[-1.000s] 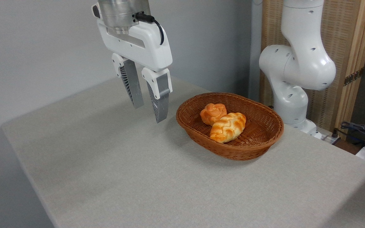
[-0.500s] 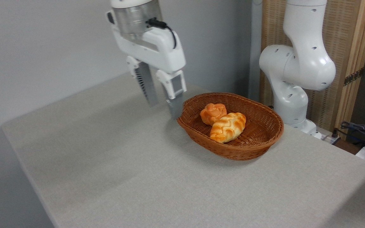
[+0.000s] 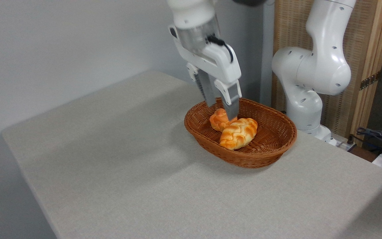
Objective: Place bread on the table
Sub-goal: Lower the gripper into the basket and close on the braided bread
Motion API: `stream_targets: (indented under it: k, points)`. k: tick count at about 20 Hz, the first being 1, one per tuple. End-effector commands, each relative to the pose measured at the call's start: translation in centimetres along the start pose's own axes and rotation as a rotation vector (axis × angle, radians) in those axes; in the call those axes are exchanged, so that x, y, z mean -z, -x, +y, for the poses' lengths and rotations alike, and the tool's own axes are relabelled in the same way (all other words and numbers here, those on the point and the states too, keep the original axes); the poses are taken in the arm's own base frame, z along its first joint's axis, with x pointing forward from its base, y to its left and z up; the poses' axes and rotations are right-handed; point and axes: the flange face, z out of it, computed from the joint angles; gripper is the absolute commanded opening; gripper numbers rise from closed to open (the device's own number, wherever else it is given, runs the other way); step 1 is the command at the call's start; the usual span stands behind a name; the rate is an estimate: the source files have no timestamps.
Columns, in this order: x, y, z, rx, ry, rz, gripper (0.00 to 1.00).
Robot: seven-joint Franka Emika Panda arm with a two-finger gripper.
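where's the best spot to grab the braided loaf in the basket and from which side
Probably the middle of the bread, from straight above, jaws closing across its narrow width. It lies flat and long in the basket, whose raised rim blocks a side approach. Its upper-left end touches the round bun, so keep clear of that end. The gripper now hangs open over the bun.

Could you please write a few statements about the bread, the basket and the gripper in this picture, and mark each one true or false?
1. The braided bread lies inside the wicker basket. True.
2. The gripper holds the bread clear of the basket. False: its fingers are apart and grip nothing.
3. A small round bun sits next to the bread. True.
4. The basket is tipped on its side. False: it stands upright on the table.
5. The gripper is over the basket. True.
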Motion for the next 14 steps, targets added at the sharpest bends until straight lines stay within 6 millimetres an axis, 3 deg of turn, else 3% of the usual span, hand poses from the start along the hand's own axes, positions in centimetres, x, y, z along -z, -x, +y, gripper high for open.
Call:
stream_targets:
  k: [1,5,9,14]
  points:
    - [-3.6,0.7,0.4,-0.023,0.05,-0.039,1.0]
    - [-6.7,1.4,-0.5,-0.002,0.07,-0.033,1.0]
    - [-7.4,1.5,-1.2,0.003,0.042,-0.039,1.0]
    - [-9.9,1.4,-1.4,0.015,0.037,-0.041,1.0]
